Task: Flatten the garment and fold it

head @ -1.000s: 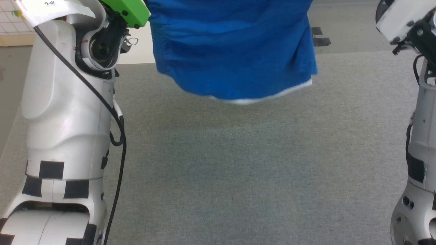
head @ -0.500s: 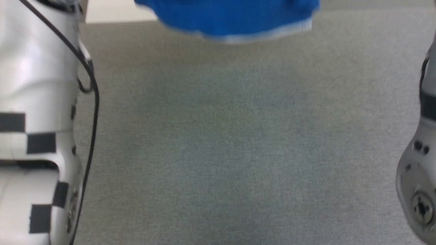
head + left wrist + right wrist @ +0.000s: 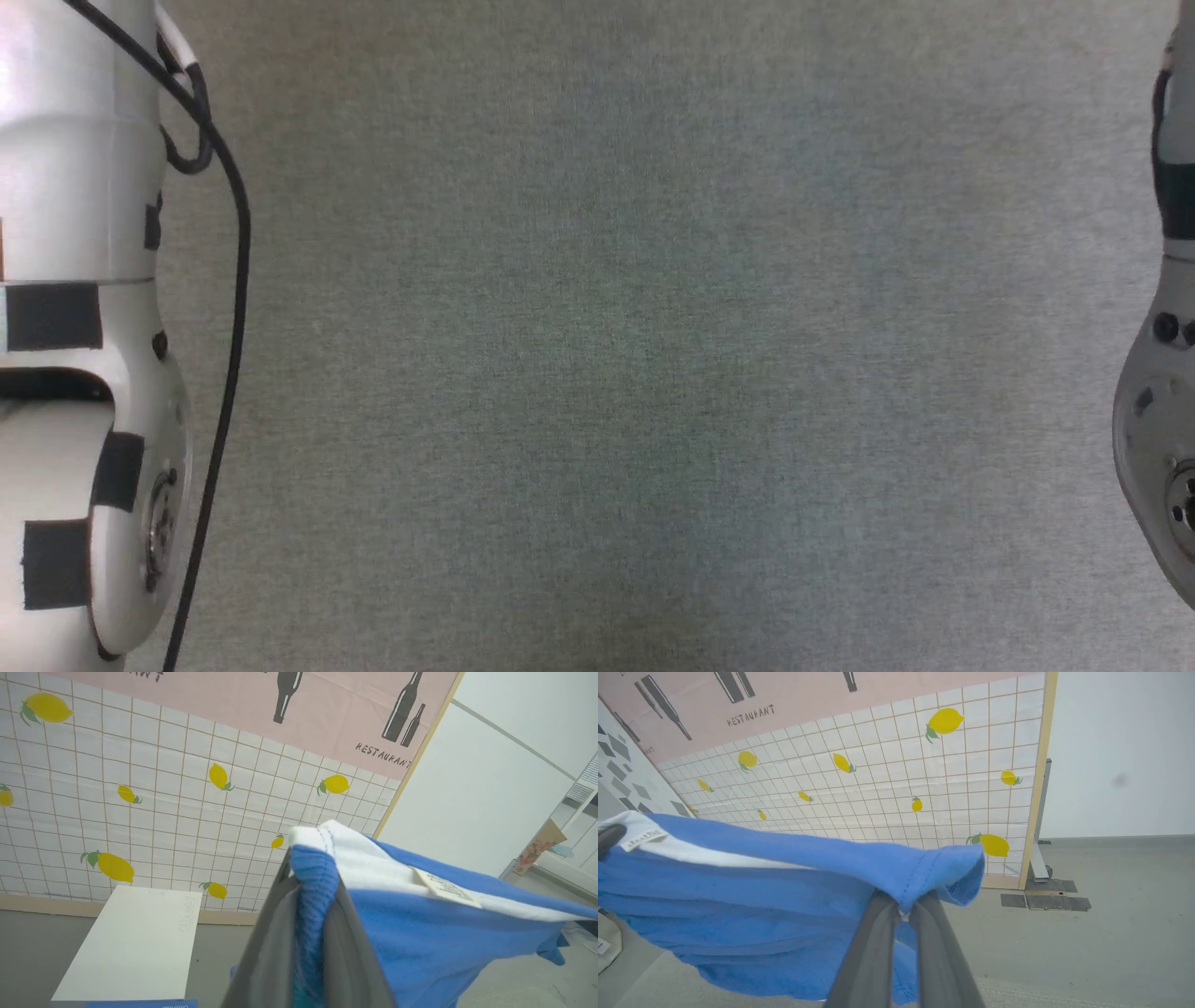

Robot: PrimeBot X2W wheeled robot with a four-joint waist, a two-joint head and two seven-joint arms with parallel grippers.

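In the head view the pale left forearm [image 3: 84,187] stands at the left edge, a black cable [image 3: 233,280] running down beside it. A grey textured surface [image 3: 635,373] spreads from there to the right forearm [image 3: 1158,420] at the far edge.

In the left wrist view, the left hand [image 3: 312,873] is clamped on the garment [image 3: 420,933]. Its two dark fingers [image 3: 273,933] pinch a ribbed blue edge just under a white band. The cloth runs off to this hand's right, taut along the top and sagging below, with a small white tag [image 3: 446,887] lying on the white band near the fingertips. Beyond the hand stands a tiled backdrop printed with lemons [image 3: 140,812], and a white board [image 3: 135,942] lies below and to the hand's left.

In the right wrist view, the right hand [image 3: 904,903] is closed tight on a stitched blue hem. The garment [image 3: 761,896] stretches from it to its left, raised off the floor [image 3: 1111,942], with the tag [image 3: 643,838] at the far end.
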